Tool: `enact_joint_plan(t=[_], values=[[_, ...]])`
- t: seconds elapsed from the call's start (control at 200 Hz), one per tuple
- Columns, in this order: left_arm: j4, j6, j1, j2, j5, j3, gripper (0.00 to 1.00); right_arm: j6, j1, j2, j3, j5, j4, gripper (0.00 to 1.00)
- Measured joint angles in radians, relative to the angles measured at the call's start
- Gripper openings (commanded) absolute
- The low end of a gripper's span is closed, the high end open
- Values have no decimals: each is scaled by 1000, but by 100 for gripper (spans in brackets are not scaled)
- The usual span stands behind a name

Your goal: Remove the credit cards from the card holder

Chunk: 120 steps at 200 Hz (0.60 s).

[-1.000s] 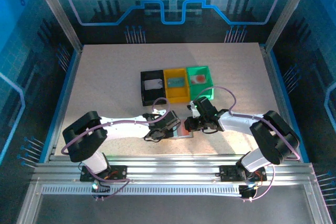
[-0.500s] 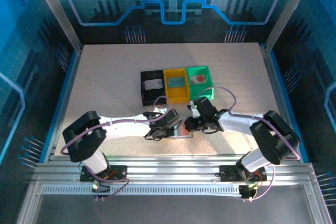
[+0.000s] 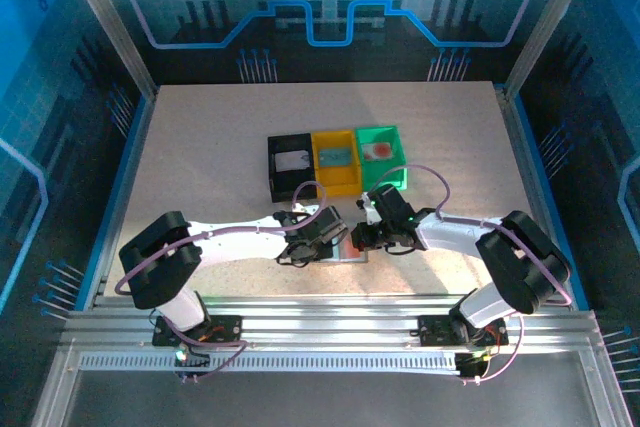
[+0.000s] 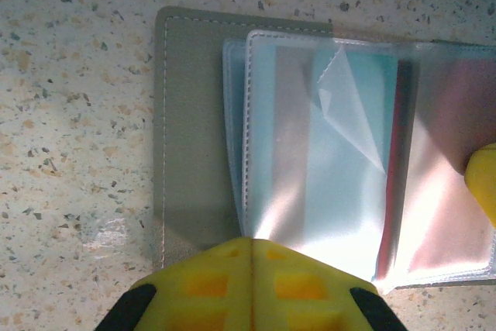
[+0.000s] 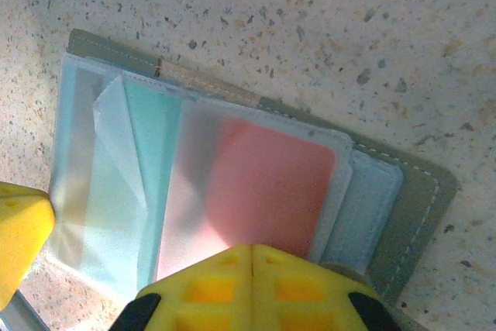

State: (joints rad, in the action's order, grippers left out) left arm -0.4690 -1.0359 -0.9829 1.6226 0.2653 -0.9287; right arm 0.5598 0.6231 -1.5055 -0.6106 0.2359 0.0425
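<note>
Top view: card holder (image 3: 348, 251) lies open on the bench (image 3: 200, 147), near the front edge at centre, at 6 o'clock from a row of three bins. Left pincer (image 3: 322, 247) is at its 9 o'clock side, right pincer (image 3: 364, 239) at its 3 o'clock side, both down on it. Black bin (image 3: 275, 182) has a white card (image 3: 291, 160), yellow bin (image 3: 338, 182) a bluish card (image 3: 337, 156), green bin (image 3: 392, 177) a card with a red mark (image 3: 378, 150)

Left wrist view: left pincer (image 4: 252, 252) has its yellow tips pressed together with no gap, at the 6 o'clock edge of the clear sleeves (image 4: 279, 114); can't tell if a sleeve is nipped between them. Grey cover of the card holder (image 4: 194, 129) lies flat at 9 o'clock. Teal card (image 4: 349, 160) sits in a sleeve with a peeled corner flap, and a pink card (image 4: 449, 184) is at 3 o'clock

Right wrist view: right pincer (image 5: 252, 260) has its tips closed together at 6 o'clock, over the edge of the sleeve with the pink card (image 5: 271, 180). Teal card (image 5: 151, 145) is at 9 o'clock, the card holder (image 5: 422, 207) cover at 4 o'clock
</note>
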Motion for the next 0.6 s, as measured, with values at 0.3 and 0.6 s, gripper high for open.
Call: enact_joint_plan(t=[0.3,0.6], values=[[-24,17,0,0,0,-34,7,0,0,0,0,-1,0,0],[-35,18,-3,0,-5,-63,11,0,0,0,0,-2,0,0]])
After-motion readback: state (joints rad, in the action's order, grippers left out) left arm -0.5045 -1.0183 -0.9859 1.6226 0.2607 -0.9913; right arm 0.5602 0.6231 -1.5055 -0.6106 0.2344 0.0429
